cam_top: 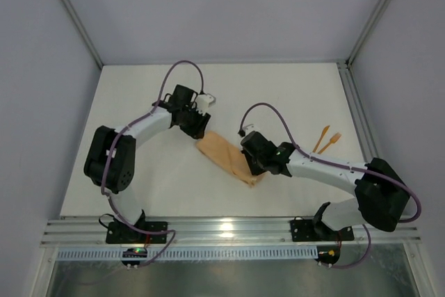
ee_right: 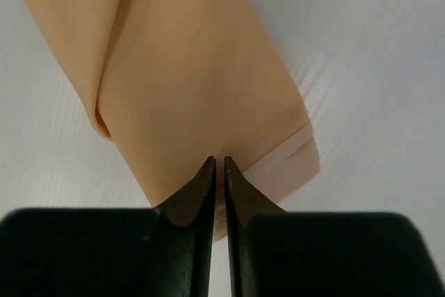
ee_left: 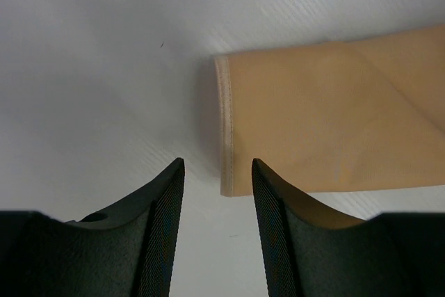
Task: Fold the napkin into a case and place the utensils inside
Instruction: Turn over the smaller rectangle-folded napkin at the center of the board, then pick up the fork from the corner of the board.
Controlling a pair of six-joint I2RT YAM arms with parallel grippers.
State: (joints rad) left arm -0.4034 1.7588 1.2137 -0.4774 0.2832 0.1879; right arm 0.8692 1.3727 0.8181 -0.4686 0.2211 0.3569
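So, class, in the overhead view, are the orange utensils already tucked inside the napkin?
No, both utensils lie on the table off to the right, clear of the napkin.

The left arm [cam_top: 111,161] bends up from its base and reaches toward 1 o'clock. The left gripper [ee_left: 217,165] points down with its 2 fingers parted. The right arm [cam_top: 327,168] stretches toward 10 o'clock, and the right gripper [ee_right: 217,161] has its jaws drawn almost together.
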